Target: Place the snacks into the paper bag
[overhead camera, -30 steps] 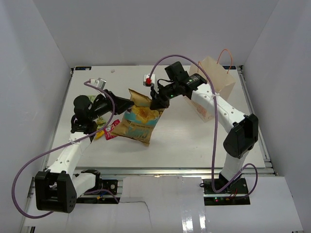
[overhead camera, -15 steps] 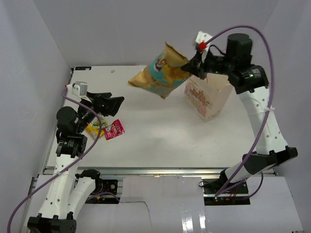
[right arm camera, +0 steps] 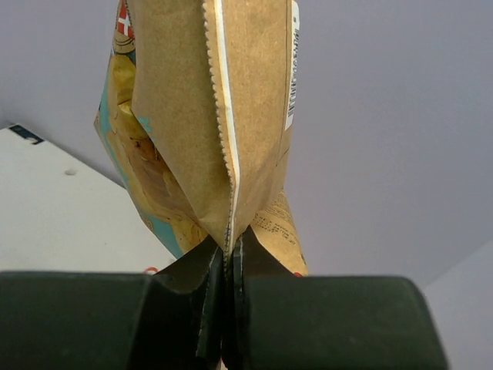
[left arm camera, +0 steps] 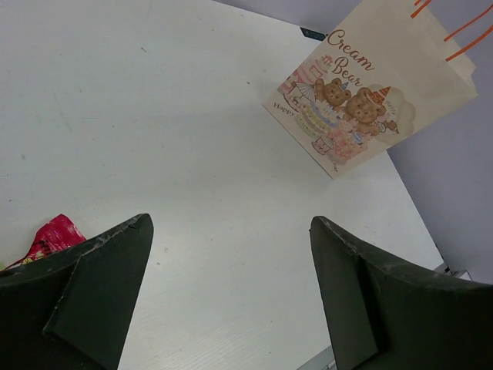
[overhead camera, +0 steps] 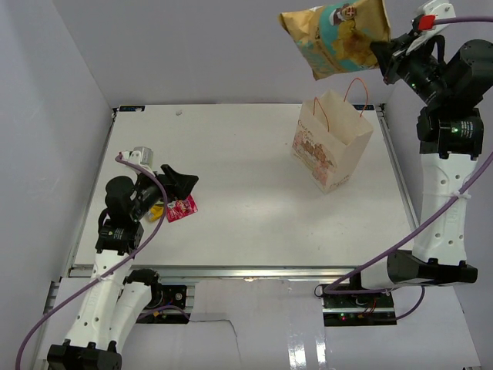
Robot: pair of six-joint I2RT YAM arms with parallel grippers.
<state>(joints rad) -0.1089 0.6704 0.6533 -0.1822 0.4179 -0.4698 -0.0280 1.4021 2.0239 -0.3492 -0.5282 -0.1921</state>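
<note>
My right gripper [overhead camera: 383, 54] is shut on the seam of the large tan-gold chip bag [overhead camera: 337, 33] and holds it high in the air, above the upright cream paper bag [overhead camera: 330, 146]. In the right wrist view the chip bag [right arm camera: 208, 116] hangs pinched between my right gripper's [right arm camera: 229, 254] fingers. My left gripper [overhead camera: 182, 179] is open and empty, high over the table's left side, well above a pink packet [overhead camera: 182, 208] and a yellow packet [overhead camera: 156, 211]. The left wrist view shows the paper bag [left arm camera: 370, 92] far off and the pink packet [left arm camera: 52, 235] below my left gripper [left arm camera: 231, 254].
The paper bag stands at the table's back right with orange loop handles [overhead camera: 356, 86]. White walls enclose the table [overhead camera: 246, 193] on three sides.
My right arm has lifted the chip bag up and to the right, from the table's middle to high over the paper bag. My left arm drew back toward the small packets.
</note>
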